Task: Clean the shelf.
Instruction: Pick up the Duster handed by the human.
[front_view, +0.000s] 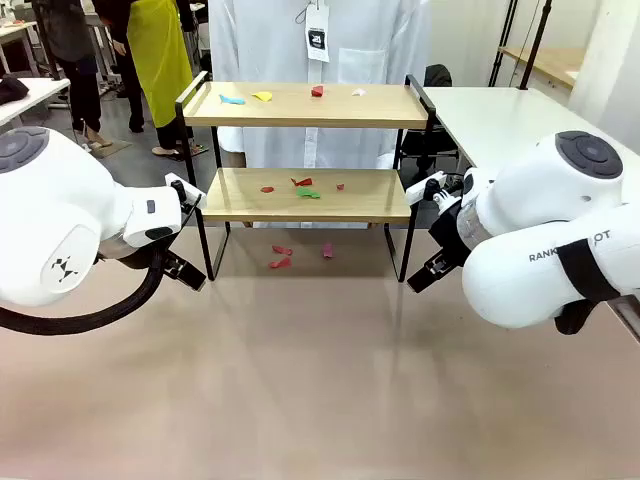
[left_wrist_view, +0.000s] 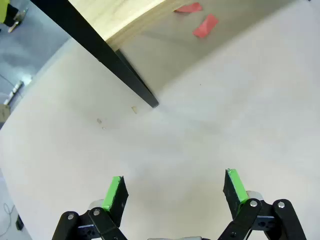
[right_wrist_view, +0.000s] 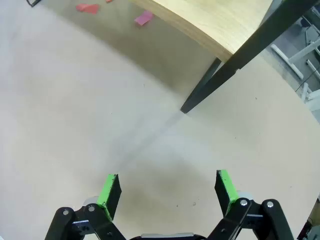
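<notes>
One beige table (front_view: 320, 380) bore the shelf (front_view: 300, 108) toward twelve o'clock. At the shelf's nine o'clock the left gripper (left_wrist_view: 174, 187) hung over the table, jaws wide and empty; at three o'clock the right gripper (right_wrist_view: 169, 187) did likewise. The top board (front_view: 390, 105) carried blue, yellow, red and white scraps (front_view: 262, 96); the lower board (front_view: 370, 200) held red and green bits (front_view: 308, 192); red and pink pieces (front_view: 280, 262) lay on the table beneath.

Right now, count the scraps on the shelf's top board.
4: blue scrap far left, yellow scrap beside it, red scrap mid-board, white scrap right of that. None seem hidden.
</notes>
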